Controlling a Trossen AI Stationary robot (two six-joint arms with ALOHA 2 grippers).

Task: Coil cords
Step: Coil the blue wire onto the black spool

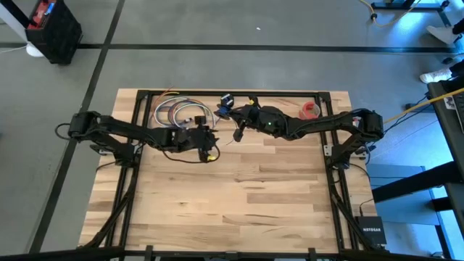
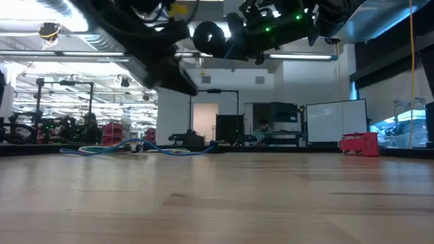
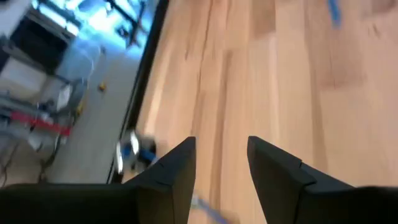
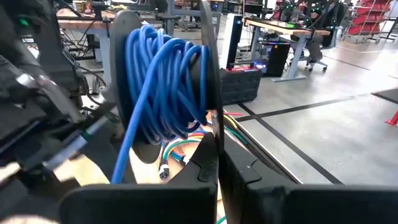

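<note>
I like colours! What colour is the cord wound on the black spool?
Blue cord, seen best in the right wrist view.

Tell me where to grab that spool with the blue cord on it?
Probably by its thin flat rim, coming edge-on from outside. The spool has its middle stuffed with blue cord, so only the rim is bare. The right gripper pinches it there.

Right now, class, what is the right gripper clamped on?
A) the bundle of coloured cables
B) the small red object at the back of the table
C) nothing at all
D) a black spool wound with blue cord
D: in the right wrist view the right gripper has its fingers pinched on the thin rim of the black spool, which carries the blue cord wound round it, held up off the table.
</note>
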